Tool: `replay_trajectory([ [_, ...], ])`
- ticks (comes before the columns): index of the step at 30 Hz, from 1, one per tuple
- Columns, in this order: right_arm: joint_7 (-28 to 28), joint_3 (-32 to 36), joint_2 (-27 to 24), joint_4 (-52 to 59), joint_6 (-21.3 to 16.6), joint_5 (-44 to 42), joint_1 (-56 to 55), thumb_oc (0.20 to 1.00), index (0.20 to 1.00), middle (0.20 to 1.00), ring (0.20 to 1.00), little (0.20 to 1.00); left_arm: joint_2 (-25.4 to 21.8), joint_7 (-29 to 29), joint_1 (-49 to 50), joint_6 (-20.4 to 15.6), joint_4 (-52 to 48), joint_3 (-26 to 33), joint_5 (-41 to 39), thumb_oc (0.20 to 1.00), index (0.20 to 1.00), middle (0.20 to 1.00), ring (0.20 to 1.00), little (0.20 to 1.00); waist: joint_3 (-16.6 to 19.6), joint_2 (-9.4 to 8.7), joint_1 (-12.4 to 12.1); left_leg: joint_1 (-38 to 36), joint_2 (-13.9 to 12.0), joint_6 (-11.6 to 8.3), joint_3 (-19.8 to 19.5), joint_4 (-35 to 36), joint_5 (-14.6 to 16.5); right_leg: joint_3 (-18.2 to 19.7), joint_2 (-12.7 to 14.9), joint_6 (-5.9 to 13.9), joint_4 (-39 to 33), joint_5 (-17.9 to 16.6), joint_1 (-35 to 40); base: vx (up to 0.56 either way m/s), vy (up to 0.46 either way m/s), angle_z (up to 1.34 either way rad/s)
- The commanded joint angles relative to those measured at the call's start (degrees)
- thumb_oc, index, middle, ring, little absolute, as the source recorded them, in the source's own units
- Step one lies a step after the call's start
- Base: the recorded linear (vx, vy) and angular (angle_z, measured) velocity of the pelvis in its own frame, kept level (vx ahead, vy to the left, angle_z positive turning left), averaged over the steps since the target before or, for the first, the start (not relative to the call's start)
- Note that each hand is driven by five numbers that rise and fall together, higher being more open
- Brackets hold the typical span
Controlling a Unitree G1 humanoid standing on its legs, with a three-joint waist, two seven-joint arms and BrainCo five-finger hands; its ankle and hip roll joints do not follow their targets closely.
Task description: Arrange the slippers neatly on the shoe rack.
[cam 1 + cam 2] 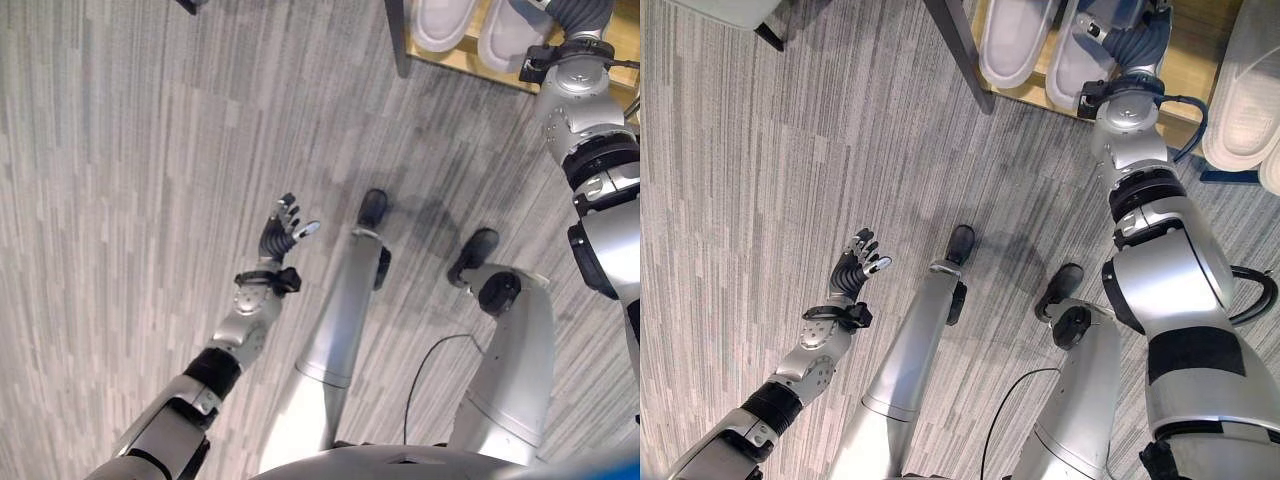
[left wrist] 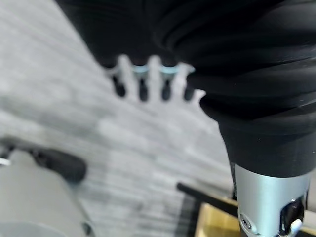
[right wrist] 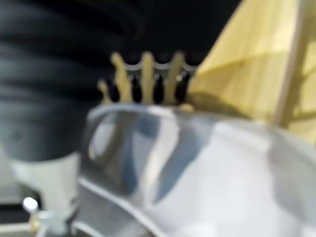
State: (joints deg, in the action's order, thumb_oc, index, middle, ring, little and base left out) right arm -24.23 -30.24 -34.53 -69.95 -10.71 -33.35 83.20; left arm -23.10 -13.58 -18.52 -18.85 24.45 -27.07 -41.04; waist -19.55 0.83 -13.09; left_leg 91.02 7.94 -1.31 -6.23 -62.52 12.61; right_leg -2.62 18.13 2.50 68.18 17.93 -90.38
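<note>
The white slippers (image 1: 1040,40) lie side by side on the far wooden shoe rack (image 1: 1185,75), likely light and soft, best gripped at the edge; the right hand (image 3: 143,79) rests fingers straight on one, while the left hand (image 1: 285,230) hangs open over the floor (image 1: 120,180).

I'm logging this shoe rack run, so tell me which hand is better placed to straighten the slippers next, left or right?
Right, probably. The right hand is already up at the wooden shoe rack, its fingers against a white slipper. The left hand hangs open over bare carpet, well away from the rack.
</note>
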Motion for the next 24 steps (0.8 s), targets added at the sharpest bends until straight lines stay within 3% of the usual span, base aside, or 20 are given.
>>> replay_trajectory([
  [1, -0.3, -2.5, -1.2, 0.7, -1.9, 2.1, 3.2, 1.0, 1.0, 1.0, 1.0, 1.0, -1.8, 0.7, 3.3, -0.9, 0.7, 0.5, 1.6, 1.0, 1.0, 1.0, 1.0, 1.0, 0.1, 0.28, -0.4, -1.1, -1.6, -0.11, -2.4, 3.7, 2.1, 2.5, -1.1, 1.68, -2.3, 2.0, 6.4, -0.01, -0.002, 0.06],
  [9, -1.7, 2.4, -2.1, 2.0, -3.1, 0.1, -1.4, 1.0, 1.0, 1.0, 1.0, 1.0, -1.6, 0.3, 3.5, -1.3, 0.7, 1.5, 2.0, 1.0, 1.0, 1.0, 1.0, 1.0, 1.6, 0.11, 0.1, -1.1, -1.8, -0.11, -2.4, 4.8, 1.4, 1.9, -1.6, 1.82, -3.6, 1.7, 7.0, -0.01, 0.007, 0.0],
  [13, -3.8, 10.5, -4.2, 16.0, -6.0, 4.0, -15.3, 1.0, 1.0, 1.0, 1.0, 1.0, -0.9, 0.6, 4.2, -2.0, -1.4, 3.7, 2.9, 1.0, 1.0, 1.0, 1.0, 1.0, 2.8, 0.08, 1.3, -2.6, -2.1, 0.44, -3.0, 7.5, 0.4, 0.7, -1.6, 2.43, -6.7, 0.9, 9.5, -0.05, 0.032, 0.0],
  [15, -3.0, 13.5, -6.2, 24.6, -7.6, 11.3, -26.4, 1.0, 1.0, 1.0, 1.0, 1.0, -0.5, 1.9, 5.7, -2.9, -4.0, 5.5, 3.4, 1.0, 1.0, 1.0, 1.0, 1.0, 2.4, -0.11, 2.1, -6.5, -2.5, 0.58, -3.5, 10.7, -0.7, -1.0, -1.3, 2.94, -9.7, 0.1, 13.8, -0.08, 0.002, -0.02],
  [17, -2.7, 14.5, -5.7, 26.8, -7.7, 12.8, -29.6, 1.0, 1.0, 1.0, 1.0, 1.0, -0.6, 2.3, 6.0, -3.2, -4.6, 5.7, 3.6, 1.0, 1.0, 1.0, 1.0, 1.0, 2.2, -0.36, 2.4, -8.3, -2.7, 0.51, -3.8, 12.4, -1.2, -1.6, -1.2, 3.17, -11.1, -0.4, 15.6, -0.08, -0.012, 0.01],
  [22, -0.1, 17.9, -0.6, 29.9, -7.4, 16.5, -42.3, 1.0, 1.0, 1.0, 1.0, 1.0, -0.8, 4.7, 7.1, -2.7, -4.5, 5.5, 5.5, 1.0, 1.0, 1.0, 1.0, 1.0, 1.4, -2.2, 3.9, -19.6, -3.7, -0.12, -5.0, 22.3, -4.2, -5.0, -1.1, 4.4, -19.2, -3.3, 26.5, -0.08, -0.02, 0.16],
  [24, 1.8, 17.8, 3.5, 31.1, -7.3, 18.6, -50.4, 1.0, 1.0, 1.0, 1.0, 1.0, -0.9, 5.8, 8.7, -2.5, -3.5, 4.9, 7.7, 1.0, 1.0, 1.0, 1.0, 1.0, 1.8, -3.74, 4.3, -27.3, -4.4, -0.72, -5.1, 28.0, -5.6, -6.9, -1.7, 4.69, -25.7, -5.6, 34.1, -0.08, -0.006, 0.19],
])
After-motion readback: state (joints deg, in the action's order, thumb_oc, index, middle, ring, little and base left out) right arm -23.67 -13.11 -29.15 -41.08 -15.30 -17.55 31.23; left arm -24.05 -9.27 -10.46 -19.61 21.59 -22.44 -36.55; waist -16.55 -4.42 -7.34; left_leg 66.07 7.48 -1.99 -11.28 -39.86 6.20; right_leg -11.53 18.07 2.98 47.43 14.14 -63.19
